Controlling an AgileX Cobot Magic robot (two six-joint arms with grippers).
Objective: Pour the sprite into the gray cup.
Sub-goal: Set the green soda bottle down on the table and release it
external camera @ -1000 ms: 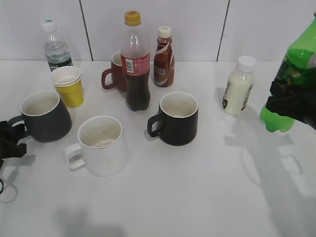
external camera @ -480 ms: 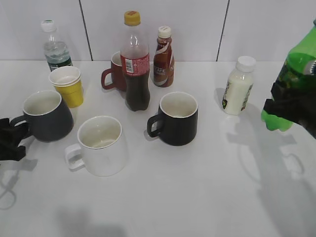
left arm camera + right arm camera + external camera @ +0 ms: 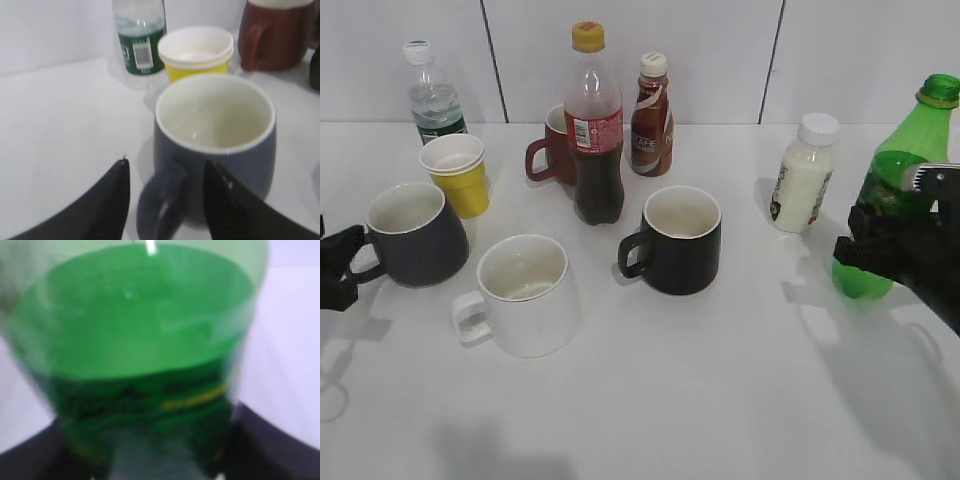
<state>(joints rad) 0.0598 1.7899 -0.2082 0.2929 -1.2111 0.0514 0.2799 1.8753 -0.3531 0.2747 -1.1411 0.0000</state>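
The gray cup stands at the left of the table, its handle pointing left. My left gripper is open, with one finger on each side of the handle. In the left wrist view the gray cup is close, and the gripper's fingers are apart around the loop handle. The sprite is at the far right, upright. My right gripper is shut on its label. The sprite fills the right wrist view, blurred, with dark fingers at both lower corners.
A white mug and a black mug stand mid-table. Behind them are a cola bottle, a brown drink bottle, a red-brown mug, stacked yellow cups and a water bottle. A white milk bottle stands left of the sprite.
My right gripper has moved left and down with the sprite. My left gripper has moved up around the gray cup's handle.
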